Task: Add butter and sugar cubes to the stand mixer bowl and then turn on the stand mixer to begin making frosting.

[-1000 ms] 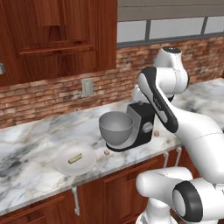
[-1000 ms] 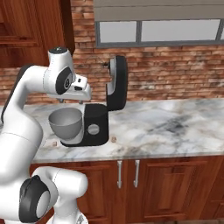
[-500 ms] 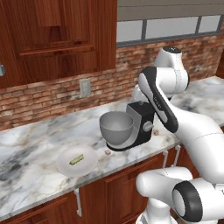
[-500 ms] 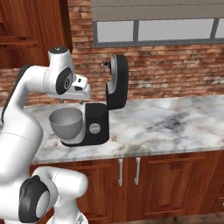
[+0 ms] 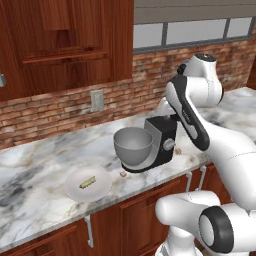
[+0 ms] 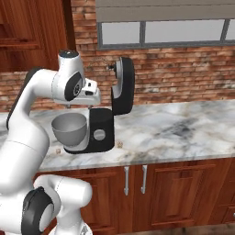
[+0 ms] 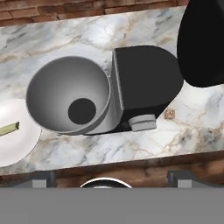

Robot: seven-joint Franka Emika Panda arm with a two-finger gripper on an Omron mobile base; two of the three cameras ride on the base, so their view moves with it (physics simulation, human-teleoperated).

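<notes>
So nothing's in the bowl (image 7: 65, 94) yet; it's empty down to the dark disc at the bottom, and the mixer (image 6: 103, 128) has its head tipped back, so the way in is clear. The gripper (image 7: 105, 181) hangs high over the counter (image 7: 131, 26) with its jaws spread as wide as they go and nothing between them. From the hand view, the bowl sits just ahead and slightly off to one side of it, with the mixer body right next to that.

First job, I'd guess, is the butter (image 5: 88, 182). It's lying flat on the white plate (image 5: 100, 192), off past the bowl on the far side from the mixer, well away from the hand. It's a thin stick, and in the left base view its long axis runs diagonally across the plate, one end aimed roughly toward the bowl.

To grab it cleanly I'd swing over, turn the wrist so the fingers close across the short width rather than along the length, and come straight down on the middle.

One sugar cube (image 7: 169, 114) sits on the counter beside the mixer's knob (image 7: 142, 122), another (image 5: 123, 174) in front of the bowl.
</notes>
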